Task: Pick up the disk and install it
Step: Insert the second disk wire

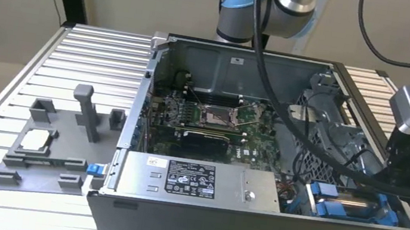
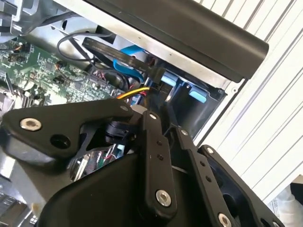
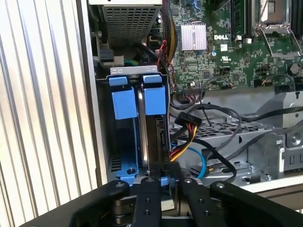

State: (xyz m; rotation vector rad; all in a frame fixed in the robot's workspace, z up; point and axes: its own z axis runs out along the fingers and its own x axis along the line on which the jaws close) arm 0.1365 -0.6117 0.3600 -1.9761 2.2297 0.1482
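The disk (image 3: 152, 142), silver metal in a blue bracket, stands on edge in the blue drive bay (image 3: 124, 101) at the corner of the open computer case. Its near end runs in between my fingers (image 3: 147, 198), and my gripper (image 3: 163, 182) is shut on it. In the exterior view, the disk (image 1: 357, 204) sits in the case's front corner at the exterior view's right, with the gripper (image 1: 389, 192) right over it. The second wrist view has the black finger links (image 2: 158, 156) in front of the blue bay (image 2: 199, 94).
A grey power supply box (image 1: 196, 180) lies beside the bay. Loose cables (image 3: 203, 123) and the motherboard (image 1: 212, 122) fill the case. At the exterior view's left, a grey fixture (image 1: 55, 148) holding a small silver chip (image 1: 35, 139) rests on the slatted table (image 1: 76, 55).
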